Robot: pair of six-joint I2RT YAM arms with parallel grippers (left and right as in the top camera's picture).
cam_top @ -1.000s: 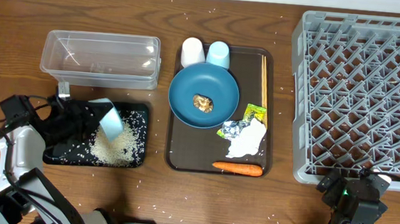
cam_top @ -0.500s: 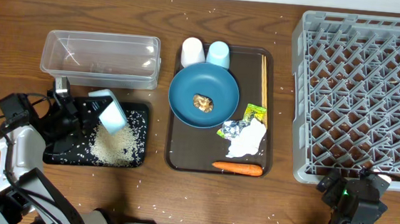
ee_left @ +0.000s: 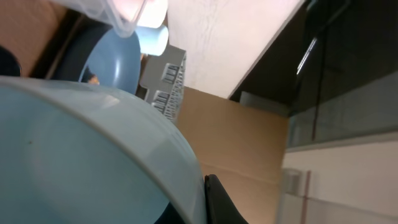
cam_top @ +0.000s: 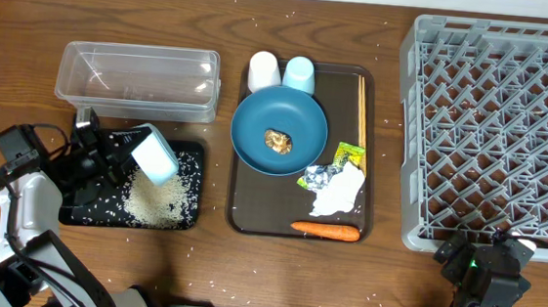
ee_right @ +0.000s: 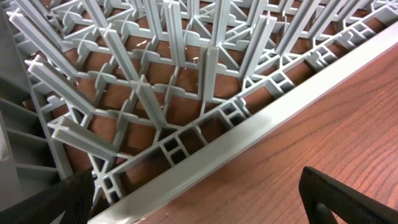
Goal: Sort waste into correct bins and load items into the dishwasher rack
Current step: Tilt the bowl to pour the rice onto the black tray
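The rack [cam_top: 497, 122] sits right of the brown tray [cam_top: 247, 210], its pegs bare. At the rack's near rim, off the brown tray's front-right corner, the right gripper [cam_top: 485, 271] hangs with fingers spread wide on nothing. Left of the brown tray lie the tub [cam_top: 65, 70], farther back, and the black tray [cam_top: 83, 215], nearer, heaped with rice [cam_top: 159, 201]. Just left of the brown tray's left edge, the left gripper [cam_top: 107, 157] clamps the bowl [cam_top: 154, 154], light blue, raised and tipped. On the brown tray are:
- plate [cam_top: 255, 123] with a food lump [cam_top: 278, 140]
- chopsticks [cam_top: 362, 107]
- carrot [cam_top: 325, 230]
- napkin [cam_top: 341, 193]
- white cup [cam_top: 264, 70]
- blue cup [cam_top: 300, 74]
- packet [cam_top: 350, 158]
- foil [cam_top: 319, 177]
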